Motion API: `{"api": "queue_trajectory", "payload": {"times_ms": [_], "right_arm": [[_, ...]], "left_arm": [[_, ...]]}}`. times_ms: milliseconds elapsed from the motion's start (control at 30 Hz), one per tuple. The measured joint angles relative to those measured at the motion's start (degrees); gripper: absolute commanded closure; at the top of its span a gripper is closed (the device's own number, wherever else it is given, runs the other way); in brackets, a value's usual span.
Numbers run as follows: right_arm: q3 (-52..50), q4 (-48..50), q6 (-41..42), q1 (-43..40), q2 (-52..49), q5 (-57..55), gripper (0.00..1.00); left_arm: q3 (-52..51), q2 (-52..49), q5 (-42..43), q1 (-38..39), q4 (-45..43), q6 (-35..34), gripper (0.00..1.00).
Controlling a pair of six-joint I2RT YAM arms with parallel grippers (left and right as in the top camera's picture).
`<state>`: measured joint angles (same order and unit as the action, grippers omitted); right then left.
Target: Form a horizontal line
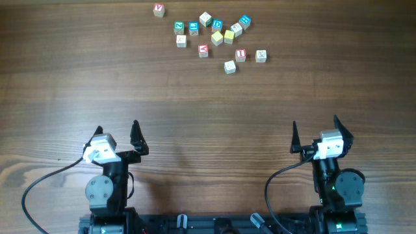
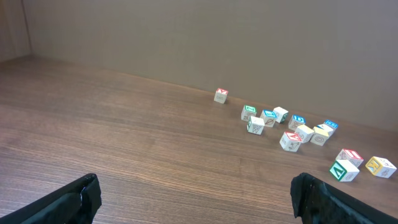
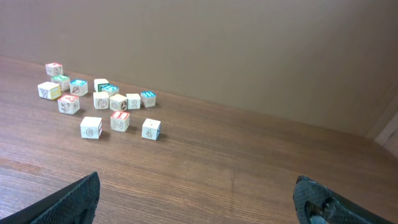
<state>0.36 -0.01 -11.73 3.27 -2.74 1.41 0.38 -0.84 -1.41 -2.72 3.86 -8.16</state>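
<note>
Small wooden alphabet cubes (image 1: 218,36) lie scattered in a loose cluster at the far middle of the table, in no straight row. A red-lettered cube (image 1: 203,50) and another (image 1: 240,55) sit on the near side of the cluster. One red-lettered cube (image 1: 158,10) stands apart at the far left. My left gripper (image 1: 117,129) and right gripper (image 1: 315,123) hover near the front edge, far from the cubes, both open and empty. The left wrist view shows the cluster (image 2: 292,127) ahead to the right. In the right wrist view it (image 3: 99,99) lies ahead to the left.
Blue- and green-lettered cubes (image 1: 194,28) and plain yellow-faced ones (image 1: 217,38) are mixed into the cluster. Bare wooden tabletop (image 1: 208,104) stretches between the grippers and the cubes. A brown wall (image 3: 249,50) rises behind the table.
</note>
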Motion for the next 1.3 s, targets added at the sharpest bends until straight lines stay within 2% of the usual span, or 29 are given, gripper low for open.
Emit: {"api": "queue_trajectory", "payload": {"times_ms": [967, 1033, 1100, 1200, 1300], "right_arm": [[0.0, 0.0, 0.0, 0.0, 0.0, 0.0, 0.0], [0.0, 0.0, 0.0, 0.0, 0.0, 0.0, 0.0], [0.0, 0.0, 0.0, 0.0, 0.0, 0.0, 0.01], [0.0, 0.0, 0.0, 0.0, 0.0, 0.0, 0.0], [0.0, 0.0, 0.0, 0.0, 0.0, 0.0, 0.0]], "left_arm": [[0.0, 0.0, 0.0, 0.0, -0.1, 0.0, 0.0], [0.0, 0.0, 0.0, 0.0, -1.3, 0.0, 0.0], [0.3, -0.1, 1.1, 0.0, -6.2, 0.0, 0.0], [4.9, -0.1, 5.8, 0.0, -7.6, 0.0, 0.0], [20.8, -0.8, 10.6, 0.0, -5.2, 0.0, 0.0]]}}
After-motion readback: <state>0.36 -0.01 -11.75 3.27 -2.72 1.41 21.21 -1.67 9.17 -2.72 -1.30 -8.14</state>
